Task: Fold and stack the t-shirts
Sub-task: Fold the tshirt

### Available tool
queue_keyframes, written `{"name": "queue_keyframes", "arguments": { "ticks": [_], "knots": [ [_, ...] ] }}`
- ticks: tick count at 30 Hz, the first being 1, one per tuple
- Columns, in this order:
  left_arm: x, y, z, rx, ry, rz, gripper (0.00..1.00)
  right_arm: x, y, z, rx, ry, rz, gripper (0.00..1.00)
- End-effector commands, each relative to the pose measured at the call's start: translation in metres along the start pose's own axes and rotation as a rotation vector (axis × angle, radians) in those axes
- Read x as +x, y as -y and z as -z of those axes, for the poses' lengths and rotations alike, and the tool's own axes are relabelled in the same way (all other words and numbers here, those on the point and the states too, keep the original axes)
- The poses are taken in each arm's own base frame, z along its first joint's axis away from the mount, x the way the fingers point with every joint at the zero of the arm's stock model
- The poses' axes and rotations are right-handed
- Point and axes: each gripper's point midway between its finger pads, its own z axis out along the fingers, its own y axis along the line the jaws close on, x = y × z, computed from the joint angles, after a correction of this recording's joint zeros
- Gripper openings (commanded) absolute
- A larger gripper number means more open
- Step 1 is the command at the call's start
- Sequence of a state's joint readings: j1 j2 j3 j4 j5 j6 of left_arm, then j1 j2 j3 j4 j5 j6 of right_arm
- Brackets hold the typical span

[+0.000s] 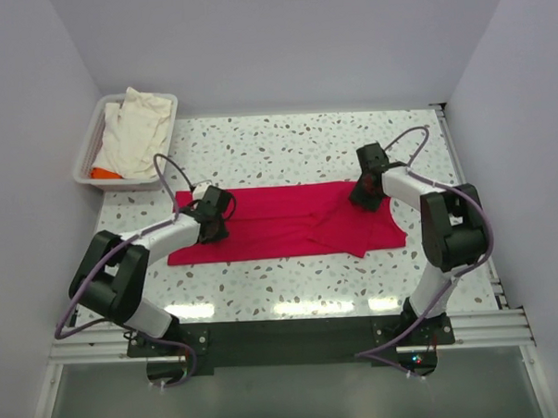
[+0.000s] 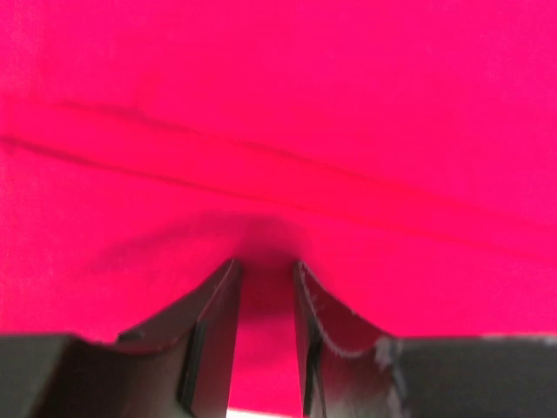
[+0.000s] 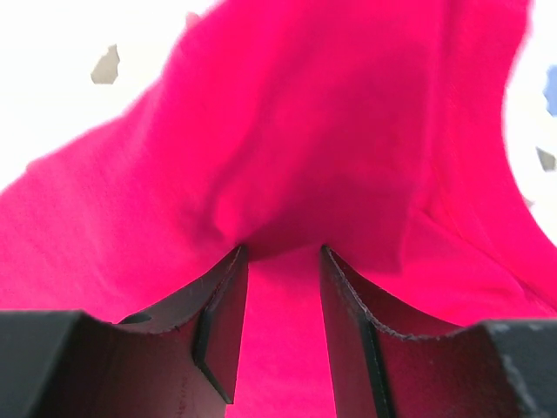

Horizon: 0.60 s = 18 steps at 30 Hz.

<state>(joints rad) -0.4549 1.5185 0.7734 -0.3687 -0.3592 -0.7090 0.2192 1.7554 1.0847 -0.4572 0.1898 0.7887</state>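
Red shirt lies as long strip on table. We see left gripper closing on pucker at its left end, right gripper part open around fold at right end. Risks, we judge: shallow bite slips on lift; uneven pull skews fold. Cream shirt sits in tray.

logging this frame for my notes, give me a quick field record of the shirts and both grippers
red t-shirt: spread across the table, right end folded over
left gripper: closing on its left part
right gripper: part open at its far right edge
cream t-shirt: heaped in white tray, far left
orange fabric: showing at tray's near end
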Motion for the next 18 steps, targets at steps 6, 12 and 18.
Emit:
{"name": "queue_keyframes", "arguments": {
  "ticks": [6, 12, 18],
  "knots": [
    [0.05, 0.031, -0.008, 0.077, -0.04, -0.02, 0.32, -0.046, -0.037, -0.021, 0.02, 0.035, 0.041, 0.42],
    [0.102, 0.049, 0.015, 0.209, -0.123, 0.031, 0.28, -0.085, -0.087, -0.032, -0.078, 0.069, 0.132, 0.42],
    [0.145, 0.068, 0.045, 0.342, -0.208, 0.061, 0.27, -0.082, -0.136, -0.061, -0.172, 0.028, 0.258, 0.43]
  ]
}}
